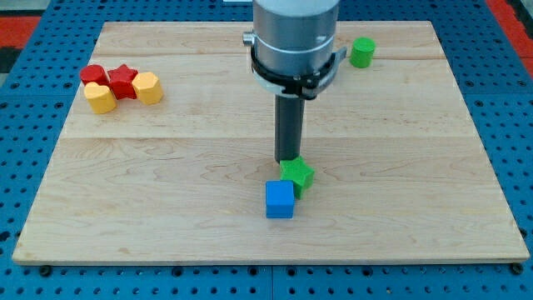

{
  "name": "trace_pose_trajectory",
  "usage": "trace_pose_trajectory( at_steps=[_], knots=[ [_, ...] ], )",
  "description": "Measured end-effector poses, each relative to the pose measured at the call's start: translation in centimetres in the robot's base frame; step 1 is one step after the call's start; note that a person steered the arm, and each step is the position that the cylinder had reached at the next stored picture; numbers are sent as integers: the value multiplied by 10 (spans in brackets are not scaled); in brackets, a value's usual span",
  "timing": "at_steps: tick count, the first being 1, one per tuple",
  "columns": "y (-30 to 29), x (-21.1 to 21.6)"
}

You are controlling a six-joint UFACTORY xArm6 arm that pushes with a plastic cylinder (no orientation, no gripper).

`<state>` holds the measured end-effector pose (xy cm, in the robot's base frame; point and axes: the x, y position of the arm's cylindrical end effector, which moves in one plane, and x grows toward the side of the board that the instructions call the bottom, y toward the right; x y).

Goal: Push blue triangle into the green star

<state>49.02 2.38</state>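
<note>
1. Your tool is a bare rod, so it neither opens nor closes and grips nothing. My tip (289, 160) sits at the top edge of the green star (298, 175), touching it or very nearly.
2. No blue triangle is visible. The only blue piece is a blue block (280, 200) that looks cube-like, just below the star toward the view's left and apparently touching it.
3. The block looks small, rigid and light. Expect it to slide easily on the smooth tabletop (416, 167) and to spin if you hit it off-centre.
4. Push on its flat lower face, through the middle, aiming at the star.
5. The star looks equally light, so it may skid away on contact.
</note>
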Motion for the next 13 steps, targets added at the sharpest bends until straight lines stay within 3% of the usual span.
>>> trace_pose_trajectory(
  at_steps=[1,2,4,5,6,7,8,9,11,13],
  knots=[
    [-31,-4],
    [4,-57],
    [166,-187],
    [217,-233],
    [145,-246],
    [64,-215],
    [37,-189],
    [32,-165],
    [57,-195],
    [51,-80]
  ],
)
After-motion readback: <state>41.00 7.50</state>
